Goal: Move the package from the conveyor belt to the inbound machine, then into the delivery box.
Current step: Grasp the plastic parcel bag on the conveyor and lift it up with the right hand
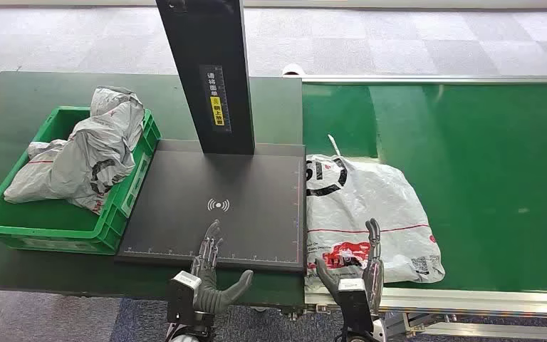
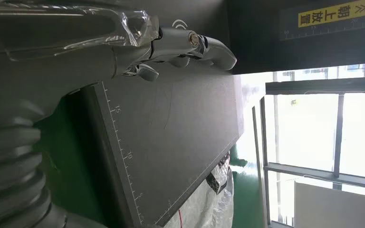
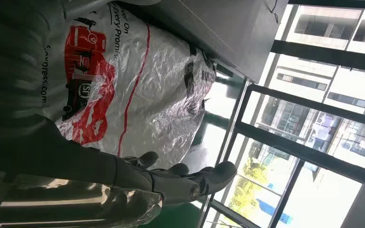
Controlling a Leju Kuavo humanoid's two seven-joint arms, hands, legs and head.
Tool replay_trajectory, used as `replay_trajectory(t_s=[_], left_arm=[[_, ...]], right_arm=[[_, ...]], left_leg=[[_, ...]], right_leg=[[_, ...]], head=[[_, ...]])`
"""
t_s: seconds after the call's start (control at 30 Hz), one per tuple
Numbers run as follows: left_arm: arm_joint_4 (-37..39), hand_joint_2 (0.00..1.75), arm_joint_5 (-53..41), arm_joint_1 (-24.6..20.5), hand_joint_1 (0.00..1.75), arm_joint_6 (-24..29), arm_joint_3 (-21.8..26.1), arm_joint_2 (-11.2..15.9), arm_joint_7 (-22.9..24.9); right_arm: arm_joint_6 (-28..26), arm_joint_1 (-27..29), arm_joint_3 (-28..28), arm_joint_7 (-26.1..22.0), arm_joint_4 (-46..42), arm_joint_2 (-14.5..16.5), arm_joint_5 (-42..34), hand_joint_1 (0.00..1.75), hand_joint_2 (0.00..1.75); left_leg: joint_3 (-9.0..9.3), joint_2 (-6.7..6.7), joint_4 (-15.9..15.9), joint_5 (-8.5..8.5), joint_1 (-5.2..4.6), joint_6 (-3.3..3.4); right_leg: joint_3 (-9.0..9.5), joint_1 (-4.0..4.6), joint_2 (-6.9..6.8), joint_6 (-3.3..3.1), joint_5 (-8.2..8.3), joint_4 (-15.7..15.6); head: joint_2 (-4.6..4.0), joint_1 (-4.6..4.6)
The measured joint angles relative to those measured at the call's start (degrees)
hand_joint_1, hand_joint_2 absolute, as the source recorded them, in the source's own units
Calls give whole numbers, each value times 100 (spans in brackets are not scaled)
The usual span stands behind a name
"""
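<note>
Surroundings: A black upright post (image 1: 210,75) with a yellow label rises from the far edge of the dark scanner plate (image 1: 242,214), straight ahead of the left hand (image 1: 210,274). Off to that hand's left sits a green crate (image 1: 57,228) on the dark table, heaped with grey crumpled bags (image 1: 89,153). Windows (image 3: 309,123) fill the background beyond the belt in the right wrist view.

In the way: The plate's right edge stands just beside the package (image 1: 370,214), between it and the plate's marked centre.

Package: A white plastic mailer with a red stripe and red printing, lying flat on the green conveyor belt (image 1: 484,178) close against the plate. It lies directly ahead of and under the right hand (image 1: 363,267), and to the right of the left hand, beyond the plate's corner.

Right hand: Fingers apart and stretched forward over the near edge of the package; it grips nothing. Whether the fingertips touch the plastic I cannot tell.

Left hand: Spread and empty, fingers extended over the near edge of the plate, thumb out to the side.

Hard to make out: The small print on the package is legible only in part. Both forearms are cut off at the lower edge of the head view. What lies beneath the bags in the crate is hidden.
</note>
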Motion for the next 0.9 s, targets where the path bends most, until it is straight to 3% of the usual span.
replay_trajectory(t_s=[0.9], left_arm=[[-5, 175, 25, 3, 0, 66, 0, 0, 0]], right_arm=[[16, -8, -8, -57, 99, 0, 2, 0, 175]], left_leg=[[0, 0, 0, 0, 0, 0]], right_leg=[[0, 0, 0, 0, 0, 0]], head=[[0, 0]])
